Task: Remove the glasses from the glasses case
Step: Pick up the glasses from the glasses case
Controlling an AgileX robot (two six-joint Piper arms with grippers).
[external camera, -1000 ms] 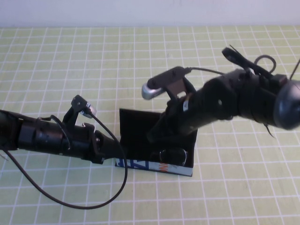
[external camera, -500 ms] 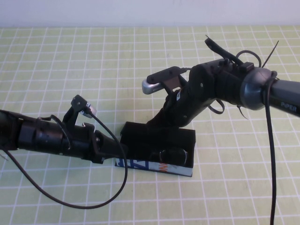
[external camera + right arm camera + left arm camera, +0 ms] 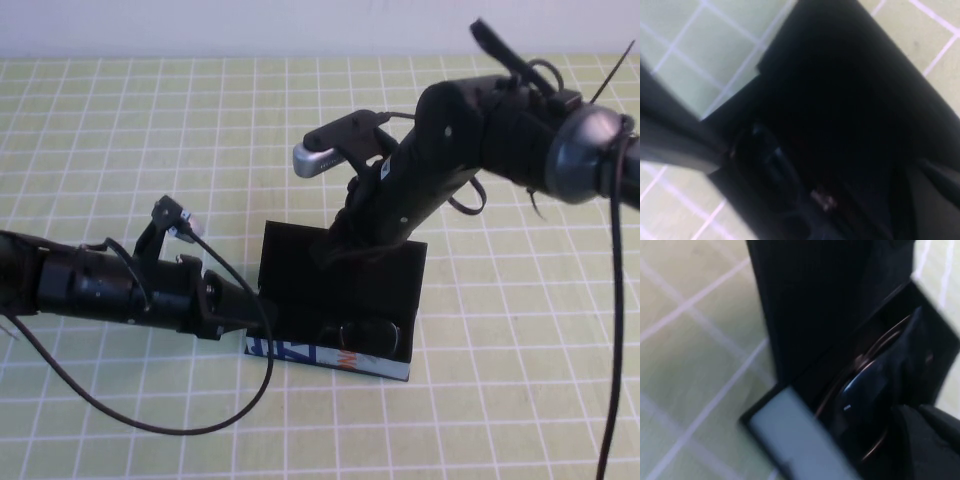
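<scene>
Two arms meet at one black box on the green gridded table (image 3: 120, 120). Nearest the camera, the glasses case (image 3: 335, 355) shows its white front side with blue and orange marks, and the lid stands raised behind it. Inside the tray, toward the robot's right end, the glasses (image 3: 368, 333) lie with a dark lens catching light; the left wrist view shows the same lens (image 3: 860, 390) low in the lining. So the opening seems done, while the lifting out is not yet done: the glasses sit wholly in the case.

At the case's left end, the left arm lies low and nearly level along the table, its left pincer (image 3: 238, 312) pushed up against the side of the box, apparently steadying it. Its fingers are pressed together, though black hides against black.

Farther back, the right arm reaches in from the robot's right, bent down steeply at the wrist, with the right pincer (image 3: 345, 248) at the upper edge of the upright lid. It seems to be holding the lid back, but its fingers are hidden, so I cannot tell their state.
</scene>
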